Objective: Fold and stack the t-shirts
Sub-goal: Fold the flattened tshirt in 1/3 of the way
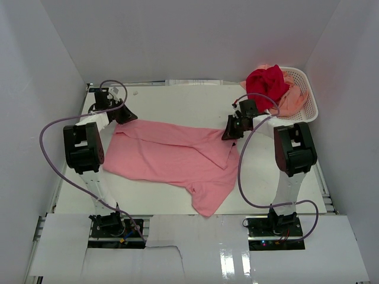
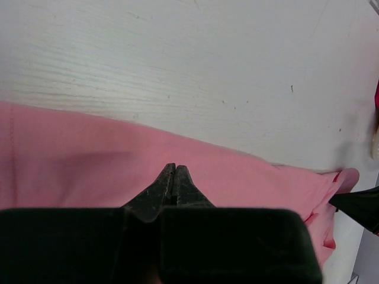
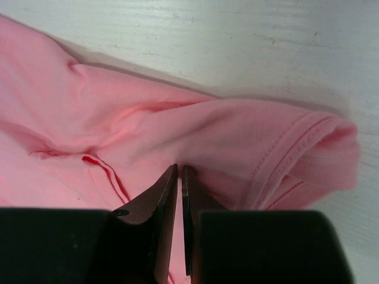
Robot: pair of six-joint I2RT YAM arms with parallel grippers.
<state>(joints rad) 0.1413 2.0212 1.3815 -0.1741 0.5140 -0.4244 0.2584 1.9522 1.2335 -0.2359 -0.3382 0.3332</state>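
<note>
**Both arms down on the pink shirt**

It lies spread on the table. The left gripper, jaws pressed together, sits at its far-left corner. The right gripper pinches a fold at its far-right edge. The red shirt and peach shirt sit in the basket.
</note>
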